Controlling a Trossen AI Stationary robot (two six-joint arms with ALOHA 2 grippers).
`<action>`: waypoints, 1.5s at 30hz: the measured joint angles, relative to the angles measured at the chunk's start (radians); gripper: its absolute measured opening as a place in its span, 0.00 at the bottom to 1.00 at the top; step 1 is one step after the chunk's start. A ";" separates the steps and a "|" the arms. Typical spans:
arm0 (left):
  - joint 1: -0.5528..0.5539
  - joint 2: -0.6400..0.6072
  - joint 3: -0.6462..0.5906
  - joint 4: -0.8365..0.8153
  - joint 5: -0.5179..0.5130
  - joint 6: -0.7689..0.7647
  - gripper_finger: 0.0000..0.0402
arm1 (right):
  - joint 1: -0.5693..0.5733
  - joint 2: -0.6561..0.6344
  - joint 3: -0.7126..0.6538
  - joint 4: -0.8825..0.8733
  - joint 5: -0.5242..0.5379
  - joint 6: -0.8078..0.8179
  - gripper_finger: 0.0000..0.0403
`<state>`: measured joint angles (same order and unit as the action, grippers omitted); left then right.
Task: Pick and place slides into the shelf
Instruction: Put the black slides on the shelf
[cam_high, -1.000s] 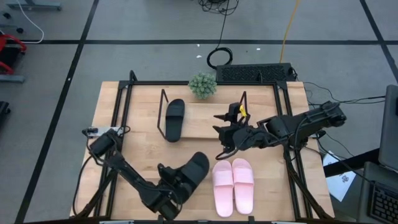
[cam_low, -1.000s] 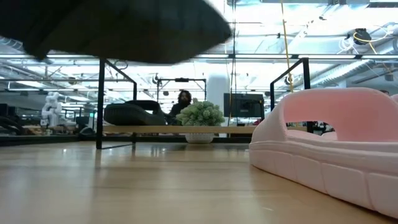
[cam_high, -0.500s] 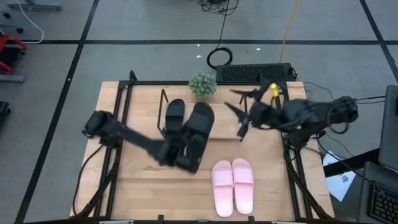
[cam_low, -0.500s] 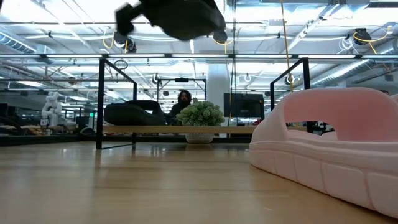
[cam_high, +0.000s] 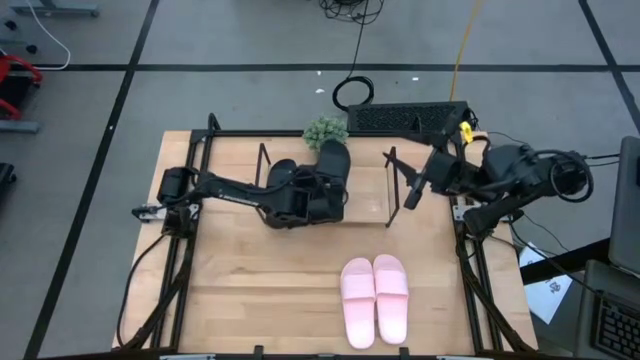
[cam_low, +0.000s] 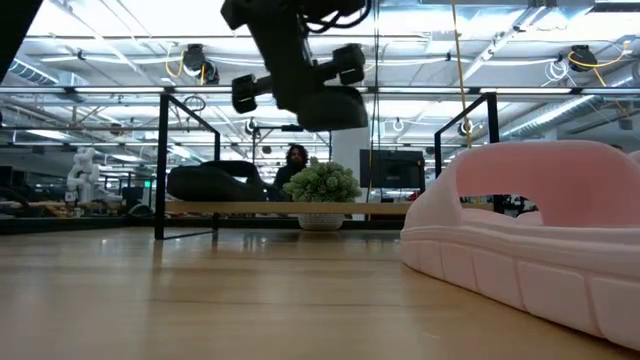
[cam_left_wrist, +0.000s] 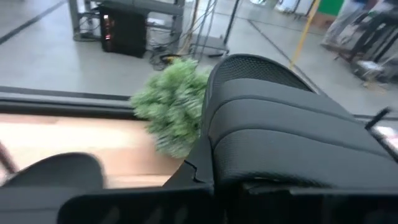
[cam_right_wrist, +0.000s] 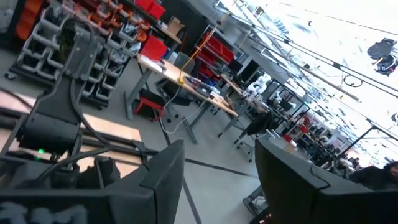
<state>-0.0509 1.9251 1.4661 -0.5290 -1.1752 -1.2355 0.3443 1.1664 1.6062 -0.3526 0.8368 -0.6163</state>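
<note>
My left gripper (cam_high: 312, 200) is shut on a matte black slide (cam_high: 331, 170), carrying it in the air over the shelf (cam_high: 366, 200). The low view shows the same slide (cam_low: 318, 100) high above the shelf's board (cam_low: 300, 208). The other black slide (cam_high: 279, 172) lies sole-down on that board, beside the carried one. The light pink pair (cam_high: 375, 298) lies side by side on the table near its near edge. My right gripper (cam_high: 412, 187) hangs open past the shelf's right wire frame (cam_high: 391, 185), touching nothing. My left gripper holds the black slide by its near end (cam_left_wrist: 242, 186), behind the wide strap (cam_left_wrist: 280, 124); the slide itself hides the fingers. The fingers point toward the table's far edge, along the slide. It is lifted clear, roughly level, above the shelf board.
A small potted plant (cam_high: 325, 134) stands at the far edge just behind the shelf, close to the carried slide's toe. The black table-edge frame (cam_high: 200, 160) runs round the table. A black box (cam_high: 410, 117) sits behind the far edge. Bare board lies right of the carried slide.
My left gripper has carried the black slide from near the table's near edge toward the far edge, turning it lengthwise, to over the shelf beside the other black slide. My right arm has drawn back toward the table's right edge.
</note>
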 joint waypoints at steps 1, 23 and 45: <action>0.000 0.000 0.000 -0.025 0.000 -0.025 0.00 | 0.000 0.000 0.000 -0.008 0.000 0.001 0.46; -0.038 0.001 0.000 -0.312 0.044 -0.235 0.00 | 0.000 0.024 0.000 -0.019 -0.003 0.029 0.46; -0.025 0.002 -0.162 -0.252 0.065 -0.359 0.00 | 0.000 0.024 0.000 -0.019 0.000 0.018 0.46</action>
<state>-0.0758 1.9270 1.3045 -0.7812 -1.1099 -1.5947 0.3443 1.1908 1.6062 -0.3714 0.8364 -0.5987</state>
